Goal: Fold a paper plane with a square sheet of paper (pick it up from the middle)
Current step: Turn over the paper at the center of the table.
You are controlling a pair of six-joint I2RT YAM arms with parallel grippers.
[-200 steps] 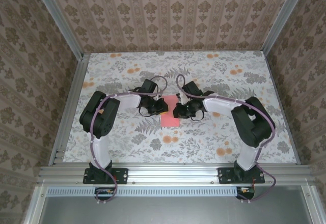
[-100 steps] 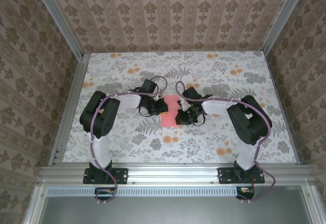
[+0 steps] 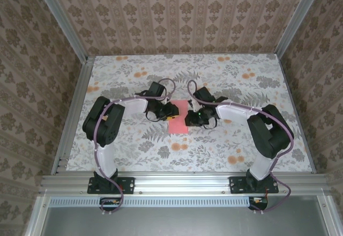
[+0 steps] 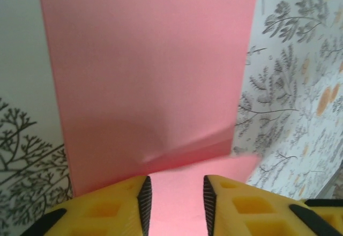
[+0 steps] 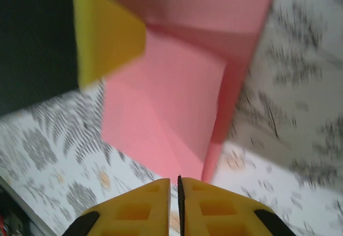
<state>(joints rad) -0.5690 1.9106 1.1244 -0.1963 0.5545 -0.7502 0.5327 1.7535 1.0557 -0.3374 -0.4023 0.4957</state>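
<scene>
The square sheet of paper [image 3: 179, 124] is salmon pink and lies folded on the flowered table between the two arms. In the left wrist view the paper [image 4: 150, 75] has a raised flap with a crease. My left gripper [image 3: 172, 112] is at its left edge, and the left gripper [image 4: 177, 206] is open, with pink paper lying under the gap. My right gripper [image 3: 189, 119] is at the paper's right edge. The right gripper [image 5: 178, 181] is slightly open, its tips at the near edge of the paper [image 5: 166, 112], beside an upturned fold.
A yellow finger [image 5: 107, 35] of the left gripper and its black body [image 5: 32, 37] face the right wrist camera across the paper. The flowered tablecloth [image 3: 134, 145] spreads all round. Aluminium rails [image 3: 182, 181] and papered walls enclose the table.
My left gripper's jaws have come apart at the paper's left edge. My right gripper dipped toward the near end of the paper, then drew back a little; its view is blurred.
</scene>
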